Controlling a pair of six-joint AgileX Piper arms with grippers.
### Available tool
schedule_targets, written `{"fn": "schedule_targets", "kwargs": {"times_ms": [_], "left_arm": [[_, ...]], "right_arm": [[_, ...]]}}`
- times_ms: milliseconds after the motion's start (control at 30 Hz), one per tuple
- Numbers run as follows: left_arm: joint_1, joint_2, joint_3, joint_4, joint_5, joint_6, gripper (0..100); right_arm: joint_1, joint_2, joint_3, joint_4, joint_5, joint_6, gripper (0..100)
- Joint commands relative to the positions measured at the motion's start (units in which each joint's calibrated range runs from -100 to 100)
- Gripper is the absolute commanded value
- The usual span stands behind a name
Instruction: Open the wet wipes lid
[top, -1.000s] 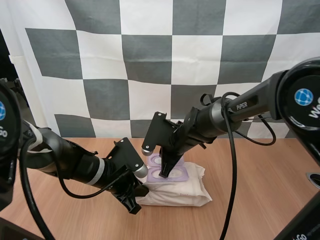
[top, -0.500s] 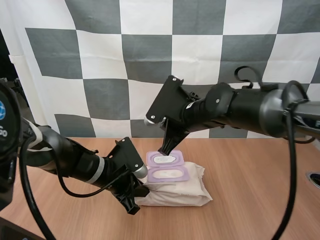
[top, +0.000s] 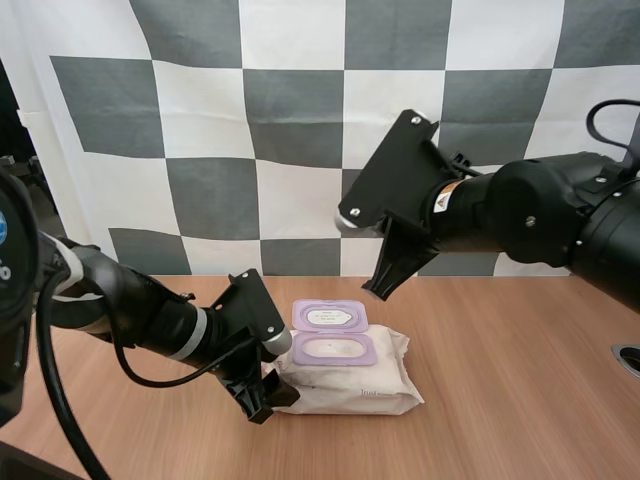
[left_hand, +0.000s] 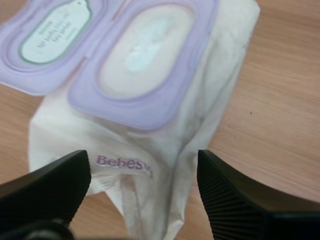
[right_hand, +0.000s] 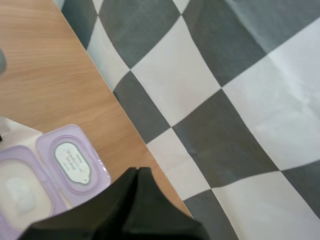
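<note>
Where the pack sits, high view: the pack of wet wipes (top: 350, 385) lies flat on the table (top: 500, 400). Its lid (top: 330, 316) is folded right back, flat behind the opening (top: 335, 349).
Left gripper, high view: the left gripper (top: 266, 390) is low on the table at the pack's left end.
Right gripper, high view: the right gripper (top: 385, 282) is up in the air, well apart from the pack, with its fingers closed together on nothing.
Left grip, left wrist view: the fingers (left_hand: 47, 192) stand wide, one on each side of the pack's creased end, no longer pinching it.
Inside the pack, left wrist view: a pale sheet (left_hand: 145, 47) fills the oval opening. Whether it is a wipe or a seal film I can't say from here.
Lid, right wrist view: the lid's inner label faces up beside the opening, beneath the closed dark wedge of the right gripper.
Step in hand: the lid looks fully open, so I'd judge the job all but done.
Doing it well: draw the open left fingers away without dragging the pack, so the hinge can't spring the lid shut.
</note>
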Motion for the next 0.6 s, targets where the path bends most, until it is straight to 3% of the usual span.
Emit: {"fn": "schedule_targets", "kwargs": {"times_ms": [0,167,233,367,400,467,567], "left_arm": [[0.68,-2.5,-1.38,-0.6,3.15,0.75,100],[4.3,-12.01,-6.83,-1.87,19.81,-1.89,100],[6.52,-16.55,-9.4,-2.03,27.88,-2.96,100],[11.13,-23.95,-13.18,-3.36,28.92,-3.56,100],[12.22,-25.57,-13.72,-4.37,28.92,-3.74,95],[13.68,-28.14,-13.87,-6.43,28.92,-4.75,80],[15.42,-32.23,-13.87,-9.84,28.92,-4.85,3]], "right_arm": [[-0.6,-0.52,-1.14,-5.98,0.47,17.32,0],[-2.24,-4.17,-5.71,-5.77,2.18,17.32,0],[-2.51,-6.97,-7.07,-5.08,2.02,17.32,0],[-2.51,-13.48,-7.53,-0.92,0.55,16.57,0],[-2.51,-15.15,-7.53,0.15,0.05,16.26,0],[-2.51,-16.48,-7.53,1.84,-0.36,15.86,0],[-2.51,-21.75,-7.53,6.95,-0.4,15.81,0]]}}
